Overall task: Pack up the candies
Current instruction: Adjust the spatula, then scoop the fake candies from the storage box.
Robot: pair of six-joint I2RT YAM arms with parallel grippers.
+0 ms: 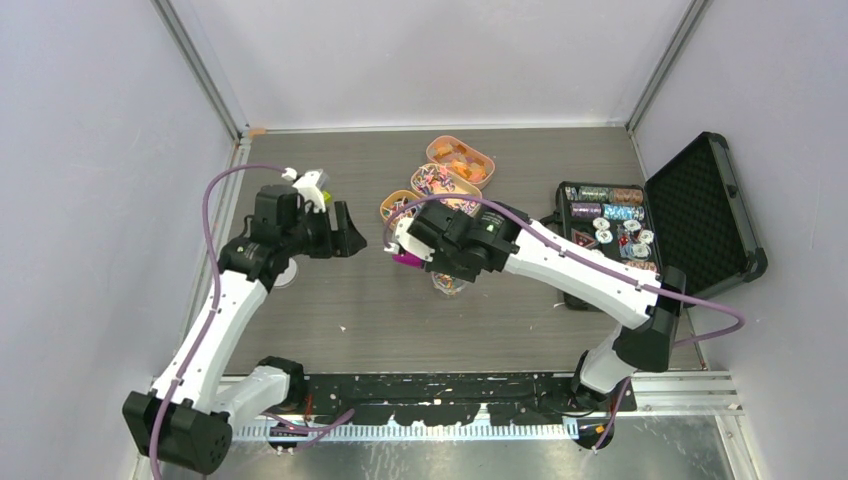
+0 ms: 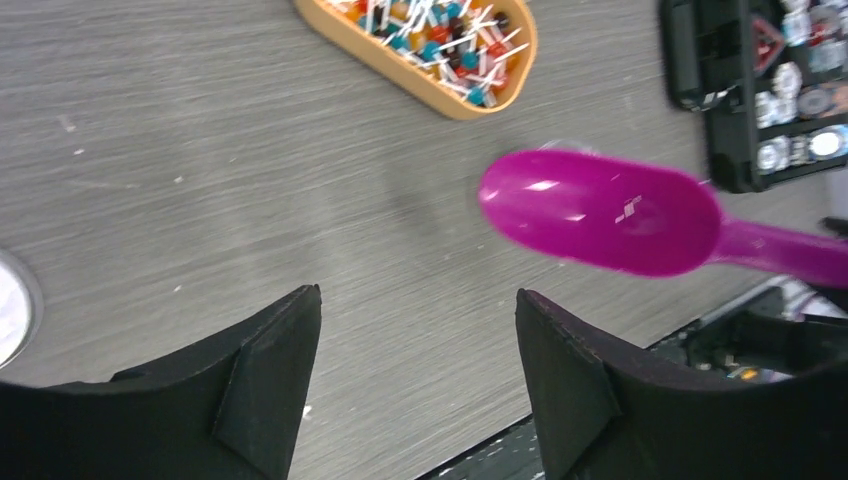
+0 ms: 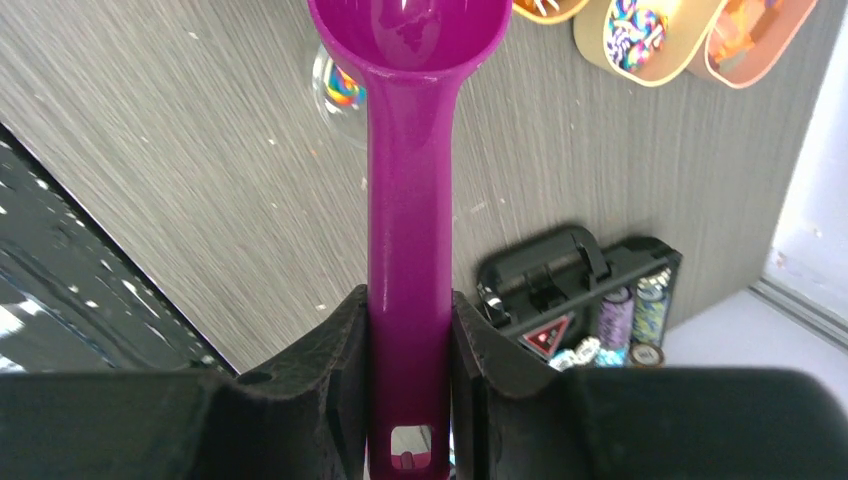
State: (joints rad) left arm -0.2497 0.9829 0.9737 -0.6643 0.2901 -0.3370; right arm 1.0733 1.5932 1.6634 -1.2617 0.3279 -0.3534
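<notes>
My right gripper (image 3: 410,305) is shut on the handle of the magenta scoop (image 3: 410,180). The scoop's bowl (image 3: 410,25) looks empty and hangs just beside a small clear jar (image 3: 335,85) with a few colourful candies in it. In the top view the right gripper (image 1: 412,248) holds the scoop (image 1: 404,260) left of the jar (image 1: 448,284). Wrapped candies (image 2: 435,30) fill an orange tray (image 2: 455,100). My left gripper (image 2: 415,300) is open and empty above bare table, left of the scoop (image 2: 600,212); it also shows in the top view (image 1: 346,232).
Three oval trays (image 1: 460,160) (image 1: 445,183) (image 1: 392,205) stand in a row at the back centre. An open black case (image 1: 610,235) of poker chips lies at the right. A round clear lid (image 1: 284,274) lies by the left arm.
</notes>
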